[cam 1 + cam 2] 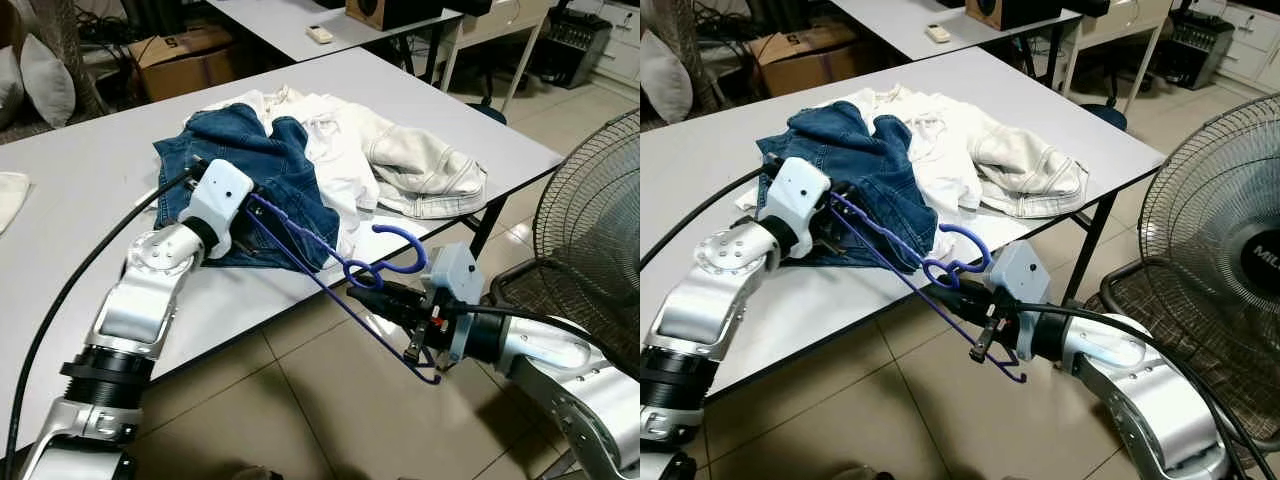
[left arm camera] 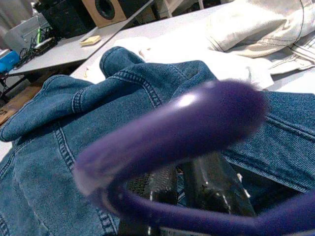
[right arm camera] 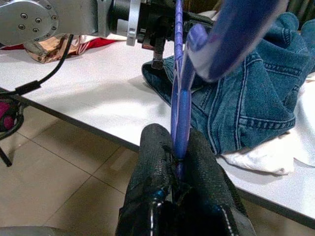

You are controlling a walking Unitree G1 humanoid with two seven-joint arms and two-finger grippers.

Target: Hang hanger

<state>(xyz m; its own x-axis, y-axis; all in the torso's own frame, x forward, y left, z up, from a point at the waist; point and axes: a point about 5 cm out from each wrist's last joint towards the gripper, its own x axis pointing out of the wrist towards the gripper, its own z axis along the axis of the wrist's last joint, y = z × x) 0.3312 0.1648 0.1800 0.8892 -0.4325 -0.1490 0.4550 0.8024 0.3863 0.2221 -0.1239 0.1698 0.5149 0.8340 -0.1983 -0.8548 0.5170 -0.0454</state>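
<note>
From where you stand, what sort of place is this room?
Probably an office or workroom, not a lived-in home room. Plain white tables stand in rows on a tiled floor, with a speaker on the far desk, a cardboard box beneath it, and a standing fan nearby.

Purple hanger held between two claws, off the surface's front edge.

The hanger (image 1: 330,262) is thin purple plastic with a lighter blue-purple hook. It lies tilted in the middle of the left eye frame, its long bars running from the centre-left down to the lower right. One end sits at the left claw (image 1: 243,222), just over the blue denim on the surface (image 1: 90,180). The hook curls up at centre-right, and the lowest corner hangs over the floor. In the right wrist view the right claw (image 3: 178,169) is closed on a bar near the hook.
</note>
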